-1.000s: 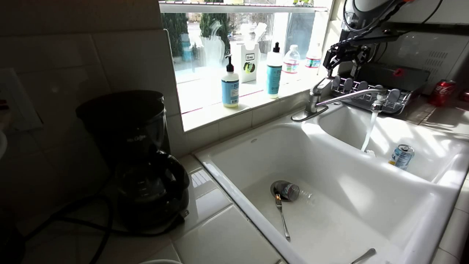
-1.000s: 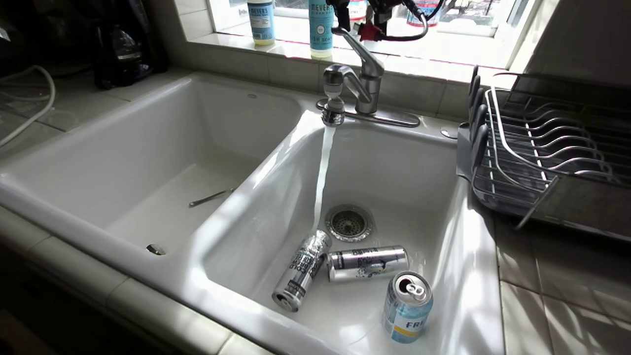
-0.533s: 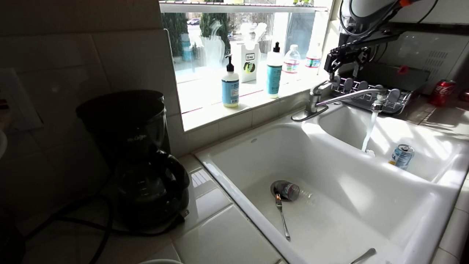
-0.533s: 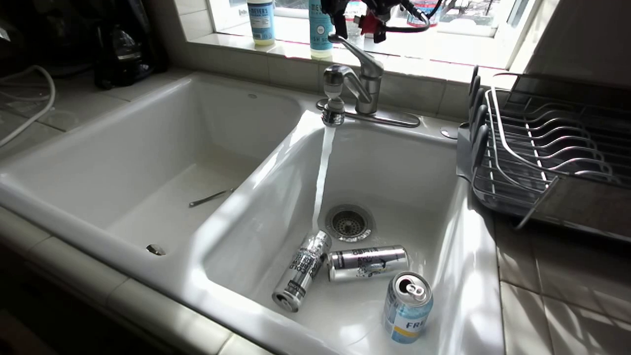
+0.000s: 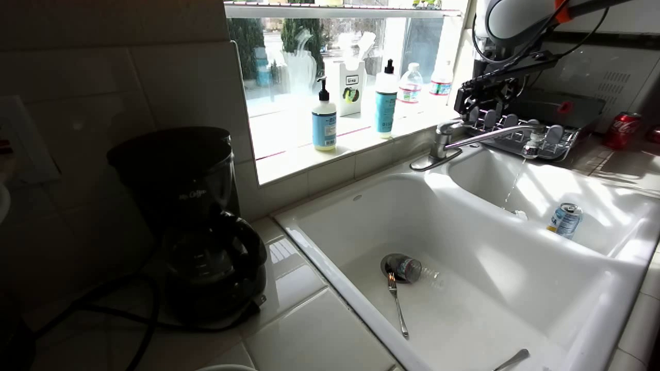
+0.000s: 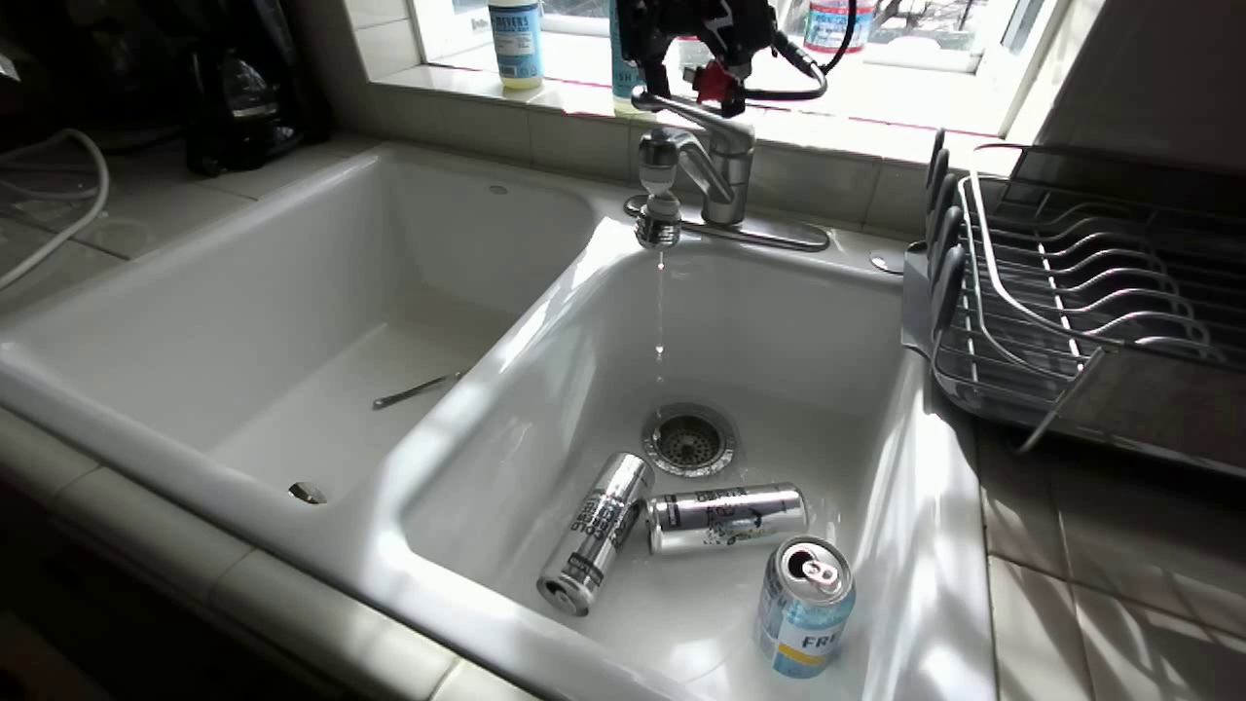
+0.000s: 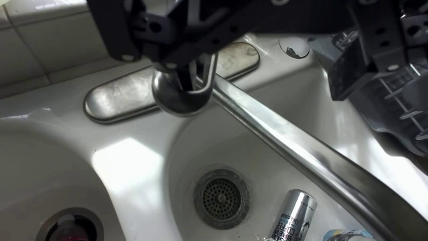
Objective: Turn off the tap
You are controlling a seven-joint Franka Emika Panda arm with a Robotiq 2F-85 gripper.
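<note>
The chrome tap [image 6: 730,170] stands at the back of the white sink; it also shows in an exterior view [image 5: 441,143] and in the wrist view [image 7: 301,144]. Its lever handle [image 6: 686,110] lies low above the spout. Only a thin, broken trickle of water [image 6: 661,321] falls from the spout. My gripper [image 6: 693,95] is over the lever with its fingers wide apart. In the wrist view the gripper [image 7: 264,87] has one finger in front of the tap's top, partly hiding the lever. That finger seems to touch the lever; exact contact is not clear.
The right basin holds several cans, such as a silver can [image 6: 725,519] and a blue can [image 6: 806,608]. A dish rack [image 6: 1090,282] stands right of the sink. Soap bottles [image 5: 324,123] line the windowsill. A coffee maker [image 5: 206,221] is on the left counter.
My gripper has moved down, and the lever has tipped down with it. The full stream of water has shrunk to a thin trickle.
</note>
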